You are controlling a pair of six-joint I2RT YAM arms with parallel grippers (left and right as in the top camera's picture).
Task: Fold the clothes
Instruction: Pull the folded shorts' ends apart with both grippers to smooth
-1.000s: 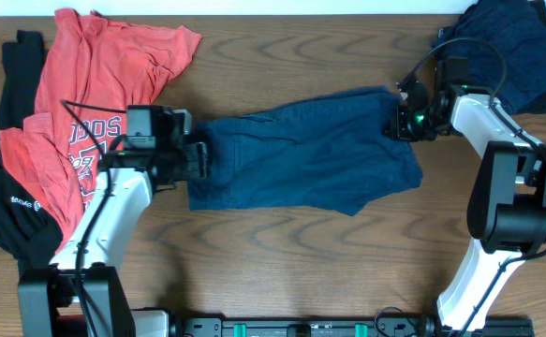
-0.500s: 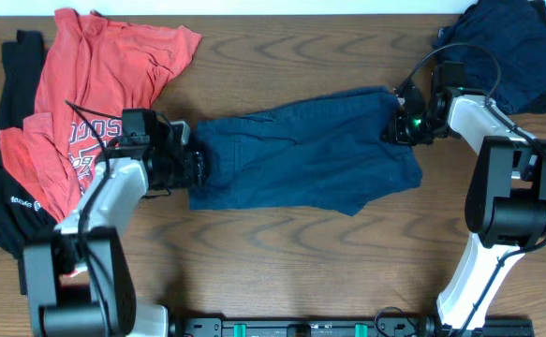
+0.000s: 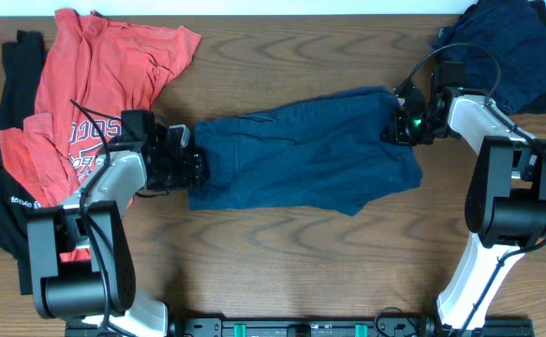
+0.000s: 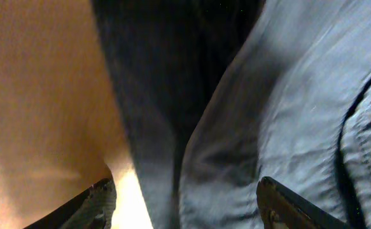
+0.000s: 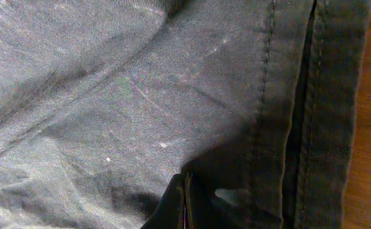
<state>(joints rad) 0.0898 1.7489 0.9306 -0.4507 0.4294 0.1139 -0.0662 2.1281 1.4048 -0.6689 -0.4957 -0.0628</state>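
Blue shorts (image 3: 301, 159) lie spread flat across the middle of the wooden table (image 3: 282, 271). My left gripper (image 3: 194, 165) is at their left edge. In the left wrist view its fingers (image 4: 188, 207) are open, with the edge of the shorts (image 4: 287, 95) between them and bare table to the left. My right gripper (image 3: 396, 126) is at the shorts' upper right corner. In the right wrist view its fingers (image 5: 185, 200) are closed together on a fold of the shorts (image 5: 140, 95) beside the stitched hem.
A red printed T-shirt (image 3: 95, 84) lies crumpled at the back left, partly over a black garment (image 3: 10, 215) at the left edge. A dark navy garment (image 3: 511, 47) is bunched at the back right corner, close behind the right arm.
My left arm has lowered and its gripper has settled at the shorts' left edge. My right gripper has shifted slightly at the upper right corner. The shorts have barely moved.
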